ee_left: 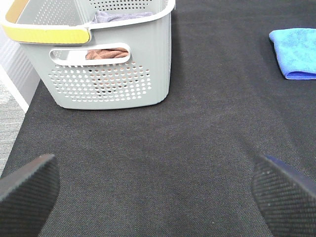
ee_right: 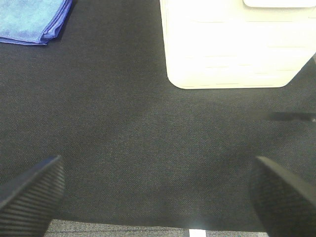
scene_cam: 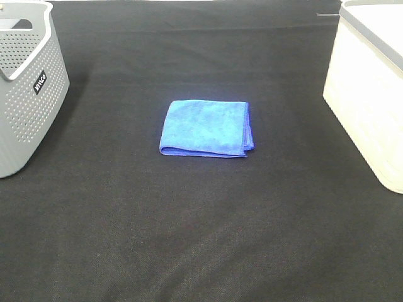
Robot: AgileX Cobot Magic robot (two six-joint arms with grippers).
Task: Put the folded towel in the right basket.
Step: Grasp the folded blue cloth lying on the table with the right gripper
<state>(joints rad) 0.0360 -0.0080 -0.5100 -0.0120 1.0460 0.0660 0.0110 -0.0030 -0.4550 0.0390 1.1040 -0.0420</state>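
Lying flat in the middle of the desk (scene_cam: 189, 251), the folded towel (scene_cam: 206, 128) is well apart from the right basket (scene_cam: 371, 88). The left claw (ee_left: 155, 190) and right claw (ee_right: 158, 190) gape wide, holding nothing. Reaching, grasping, carrying and dropping are all left to do.

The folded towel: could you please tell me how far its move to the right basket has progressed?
Nothing looks done: the folded towel lies on the black mat between the grey basket and the white right basket. Nothing is in hand: the left end effector and right end effector are both open over bare mat, away from it. Left: grasp the towel, carry it over, release it in that basket.
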